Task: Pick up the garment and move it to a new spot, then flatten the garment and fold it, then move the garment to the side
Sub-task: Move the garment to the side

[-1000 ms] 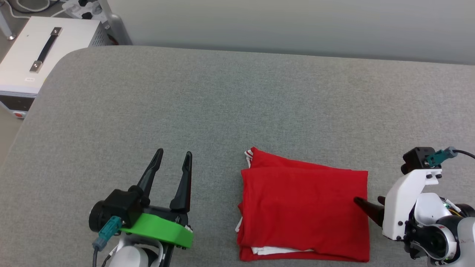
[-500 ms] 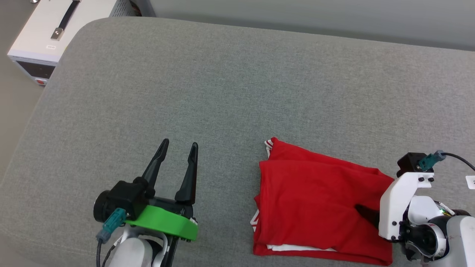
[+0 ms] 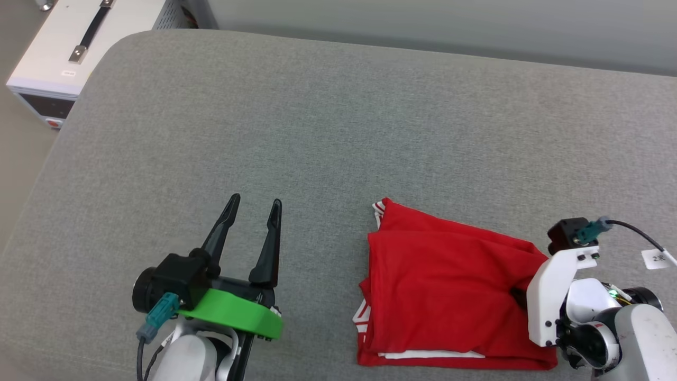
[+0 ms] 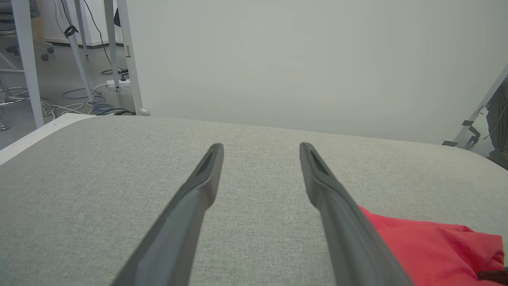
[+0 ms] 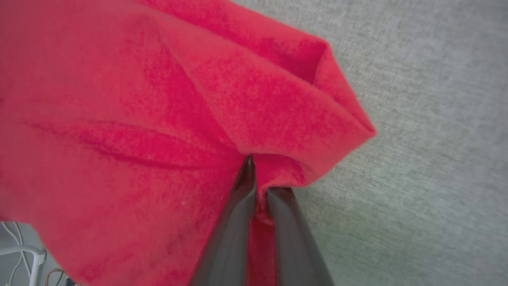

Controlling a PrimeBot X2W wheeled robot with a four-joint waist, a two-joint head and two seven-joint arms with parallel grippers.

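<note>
Robotics lab or test room. Evidence: padded work surface covered in grey woven fabric (image 3: 317, 132); white metal equipment case with black strap handle (image 3: 47, 58) beside it; white tubular stand legs (image 4: 131, 59); loose floor cables (image 4: 79, 104); white power strip (image 4: 115, 83); plain pale wall (image 4: 297, 59).

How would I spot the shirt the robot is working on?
Look at the grey padded table. Near its front edge, toward the right, lies the shirt, folded into a rough rectangle. It is the one bright red thing there, with white trim at its edges.
</note>
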